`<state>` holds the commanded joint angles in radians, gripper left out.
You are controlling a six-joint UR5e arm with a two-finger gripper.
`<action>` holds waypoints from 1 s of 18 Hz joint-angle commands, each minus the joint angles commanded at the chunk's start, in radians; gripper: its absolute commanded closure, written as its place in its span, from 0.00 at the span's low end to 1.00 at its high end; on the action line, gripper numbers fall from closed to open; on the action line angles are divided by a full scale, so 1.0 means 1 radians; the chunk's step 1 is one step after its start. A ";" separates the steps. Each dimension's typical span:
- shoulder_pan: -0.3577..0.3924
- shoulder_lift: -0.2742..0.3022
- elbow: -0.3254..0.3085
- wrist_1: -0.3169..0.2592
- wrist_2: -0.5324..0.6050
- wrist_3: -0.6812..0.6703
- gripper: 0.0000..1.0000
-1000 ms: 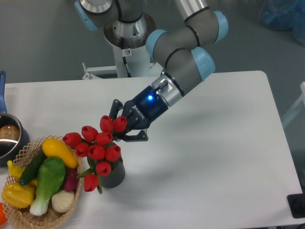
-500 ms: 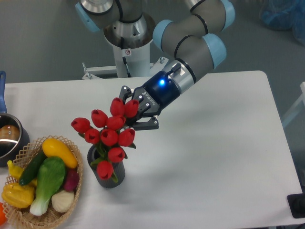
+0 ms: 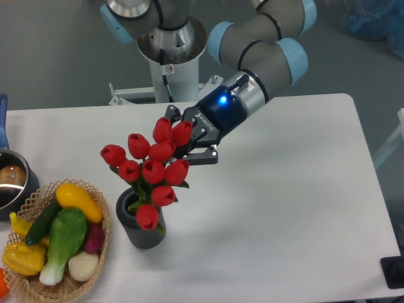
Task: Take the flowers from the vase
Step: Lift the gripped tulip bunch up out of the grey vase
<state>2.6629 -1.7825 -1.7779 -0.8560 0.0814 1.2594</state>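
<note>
White table (image 3: 303, 189) lies bare right of the vase (image 3: 141, 224); fingers (image 3: 201, 146) clamp the flowers (image 3: 151, 170).

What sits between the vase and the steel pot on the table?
In the camera view, the wicker basket of vegetables lies between the vase and the pot; the basket's rim nearly meets both.
</note>
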 joint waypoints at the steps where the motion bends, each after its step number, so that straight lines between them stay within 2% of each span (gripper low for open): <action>1: 0.005 0.000 0.006 -0.002 -0.002 -0.009 1.00; 5: 0.014 0.000 0.043 -0.002 -0.003 -0.057 1.00; 10: 0.043 0.002 0.046 -0.002 -0.055 -0.066 1.00; 18: 0.072 0.008 0.054 -0.002 -0.077 -0.066 1.00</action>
<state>2.7351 -1.7748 -1.7242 -0.8575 0.0046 1.1934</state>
